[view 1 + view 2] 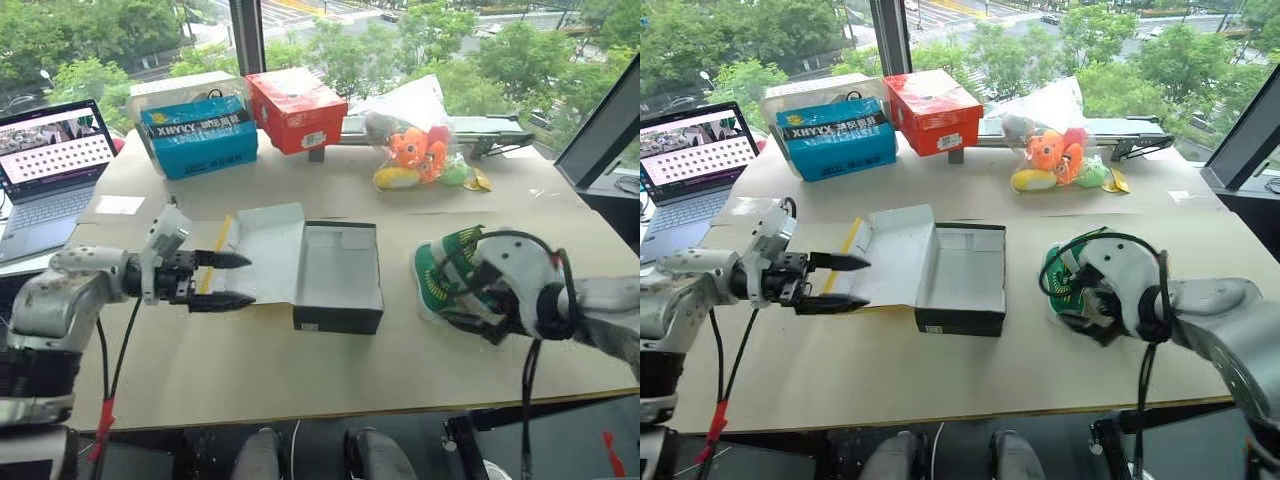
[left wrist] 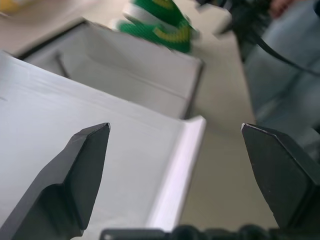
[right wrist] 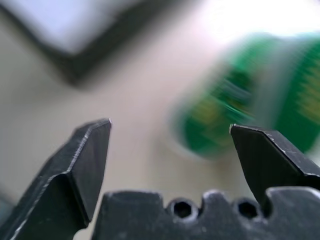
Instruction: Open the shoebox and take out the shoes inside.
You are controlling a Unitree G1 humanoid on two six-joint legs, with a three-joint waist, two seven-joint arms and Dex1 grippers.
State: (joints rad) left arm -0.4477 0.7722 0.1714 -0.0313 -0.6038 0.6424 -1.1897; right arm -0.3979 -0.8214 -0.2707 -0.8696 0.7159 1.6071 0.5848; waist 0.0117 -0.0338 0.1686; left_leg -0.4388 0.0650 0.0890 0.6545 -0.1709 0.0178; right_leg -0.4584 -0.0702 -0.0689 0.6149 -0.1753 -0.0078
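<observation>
The shoebox point(image 1: 338, 300) lies open mid-table, black base showing a white inside with nothing in it. Its lid point(image 1: 265, 255) is flung back flat to the left, white inner face up, with a yellow edge showing. My left gripper point(image 1: 248, 279) is open, its two black fingers in the air above the lid's left part, also in the left wrist view point(image 2: 175, 127). A green and white shoe point(image 1: 437, 275) sits on the table right of the box. My right gripper point(image 3: 170, 125) is open just beside the shoe point(image 3: 240, 105), nothing between its fingers.
At the back stand a blue box point(image 1: 198, 135), a red box point(image 1: 295, 108) and an orange plush toy in a clear bag point(image 1: 420, 145). A laptop point(image 1: 50, 160) sits at the far left with a paper slip point(image 1: 120, 204) near it. The table's front edge point(image 1: 350, 400) is close.
</observation>
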